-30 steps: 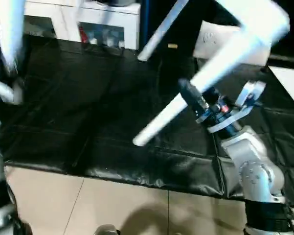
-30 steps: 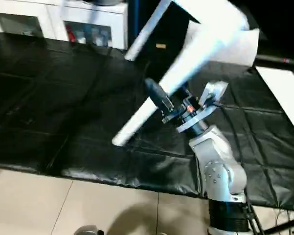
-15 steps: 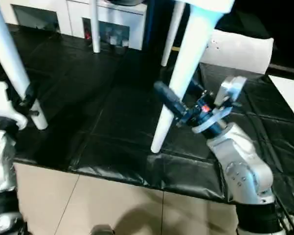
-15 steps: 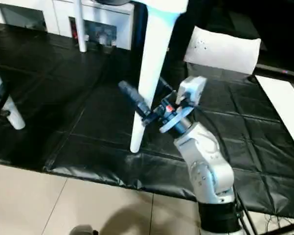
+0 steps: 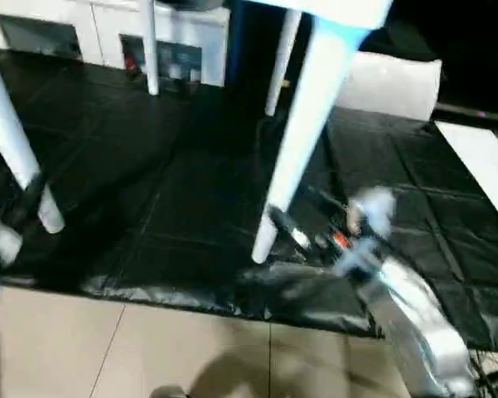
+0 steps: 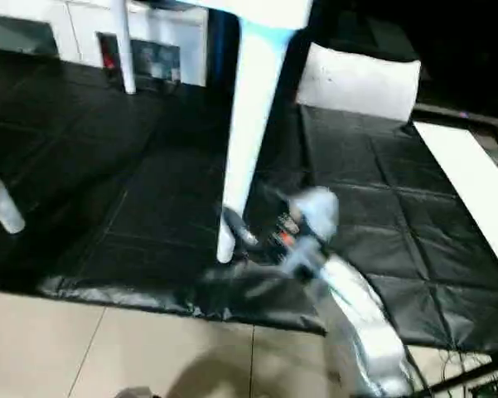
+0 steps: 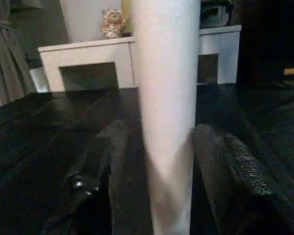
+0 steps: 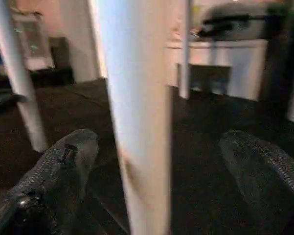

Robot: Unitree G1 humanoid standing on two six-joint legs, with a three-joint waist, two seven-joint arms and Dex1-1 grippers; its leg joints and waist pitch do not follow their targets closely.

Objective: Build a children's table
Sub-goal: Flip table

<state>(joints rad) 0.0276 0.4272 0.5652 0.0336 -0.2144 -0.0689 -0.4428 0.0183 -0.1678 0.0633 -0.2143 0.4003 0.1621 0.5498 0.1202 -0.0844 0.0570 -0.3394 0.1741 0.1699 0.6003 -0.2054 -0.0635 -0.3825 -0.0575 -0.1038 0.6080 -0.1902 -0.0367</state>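
Note:
The white children's table (image 5: 340, 8) stands upright on the black work table (image 5: 190, 207), and its top runs out of the picture's upper edge. My right gripper (image 5: 294, 236) is low beside the foot of the front-right leg (image 5: 302, 133). It is open, and in the right wrist view its fingers (image 8: 63, 161) straddle that leg (image 8: 137, 122) with wide gaps. My left gripper (image 5: 25, 203) is at the front-left leg (image 5: 12, 149). In the left wrist view its fingers (image 7: 107, 161) stand open around this leg (image 7: 166, 122), with a narrow gap on one side. Two far legs (image 5: 149, 50) stand behind.
A white cabinet (image 5: 182, 33) with glass doors stands behind the work table. A white box (image 5: 389, 83) sits at the back right, and a white board (image 5: 481, 157) lies at the right edge. The work table's front edge (image 5: 190, 290) drops to the tiled floor (image 5: 149, 348).
A second ago the children's table was tilted in the air; now it stands on its legs. My right gripper has slid down the front-right leg toward its foot. The camera has shifted.

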